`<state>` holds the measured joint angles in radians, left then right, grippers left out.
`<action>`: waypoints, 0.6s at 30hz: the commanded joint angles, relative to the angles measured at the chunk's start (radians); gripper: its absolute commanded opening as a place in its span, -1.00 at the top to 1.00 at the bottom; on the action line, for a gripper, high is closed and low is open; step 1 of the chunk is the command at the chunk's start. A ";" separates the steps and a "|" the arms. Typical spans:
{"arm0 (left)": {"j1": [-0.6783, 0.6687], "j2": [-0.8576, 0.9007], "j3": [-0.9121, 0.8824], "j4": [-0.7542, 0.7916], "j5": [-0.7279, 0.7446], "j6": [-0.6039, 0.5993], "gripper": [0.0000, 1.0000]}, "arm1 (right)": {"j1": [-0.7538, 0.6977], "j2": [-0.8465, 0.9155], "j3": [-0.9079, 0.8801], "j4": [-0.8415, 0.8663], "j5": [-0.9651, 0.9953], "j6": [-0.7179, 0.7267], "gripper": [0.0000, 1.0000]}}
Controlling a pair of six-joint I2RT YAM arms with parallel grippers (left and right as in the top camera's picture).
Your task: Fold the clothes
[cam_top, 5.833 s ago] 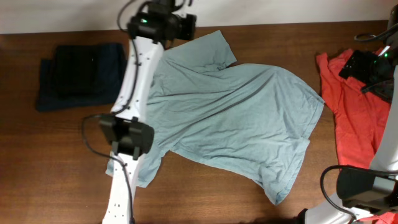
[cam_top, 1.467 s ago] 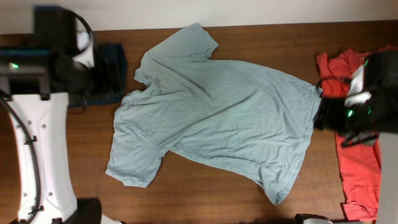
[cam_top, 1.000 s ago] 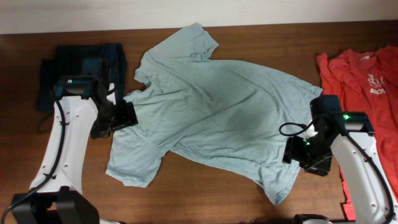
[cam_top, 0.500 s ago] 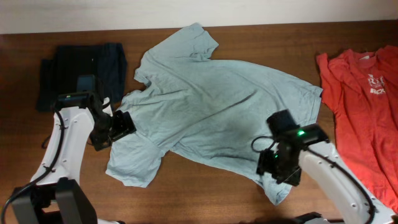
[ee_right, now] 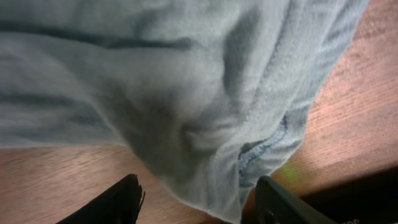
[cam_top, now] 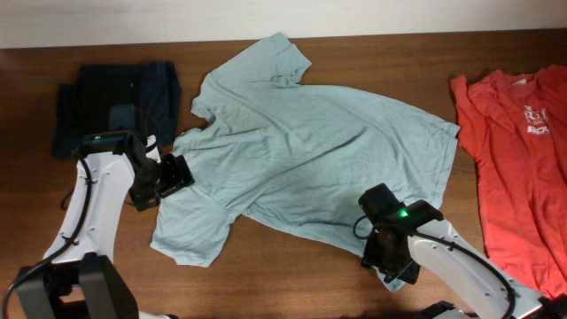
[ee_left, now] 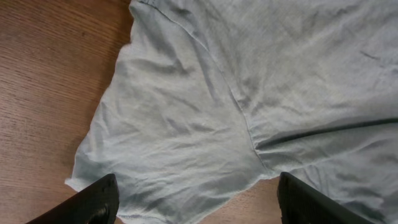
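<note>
A pale grey-blue T-shirt (cam_top: 319, 159) lies spread flat across the middle of the table. My left gripper (cam_top: 170, 175) hovers over its lower left sleeve (ee_left: 180, 143), open, with both fingers wide apart and nothing between them (ee_left: 199, 211). My right gripper (cam_top: 388, 259) sits over the shirt's bottom right hem corner. In the right wrist view that bunched hem corner (ee_right: 249, 149) hangs between the two dark fingers (ee_right: 115, 202); the gripper (ee_right: 199, 208) is open and the pads stand clear of the cloth.
A red T-shirt (cam_top: 514, 151) lies flat at the right edge. A folded dark navy garment (cam_top: 115, 102) sits at the back left, just behind my left arm. Bare brown wood shows along the front of the table (cam_top: 283, 283).
My right arm has swung down and left from over the red T-shirt to the grey-blue shirt's bottom hem corner, its jaws narrowing a little. The left arm has come down over the sleeve.
</note>
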<state>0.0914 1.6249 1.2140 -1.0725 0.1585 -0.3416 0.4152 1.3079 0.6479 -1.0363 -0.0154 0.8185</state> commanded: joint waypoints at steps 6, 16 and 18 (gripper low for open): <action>0.003 -0.024 -0.004 -0.002 0.003 -0.014 -0.63 | 0.010 -0.010 -0.015 0.005 0.023 0.028 -0.08; 0.003 -0.024 -0.077 0.007 -0.009 -0.014 -0.62 | 0.010 -0.010 -0.046 0.028 0.009 0.027 -0.06; 0.003 -0.024 -0.090 0.011 -0.009 -0.014 -0.63 | 0.010 -0.010 -0.049 0.032 0.008 0.025 -0.07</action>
<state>0.0914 1.6249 1.1488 -1.0672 0.1570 -0.3416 0.4160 1.3079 0.6109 -1.0084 -0.0158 0.8341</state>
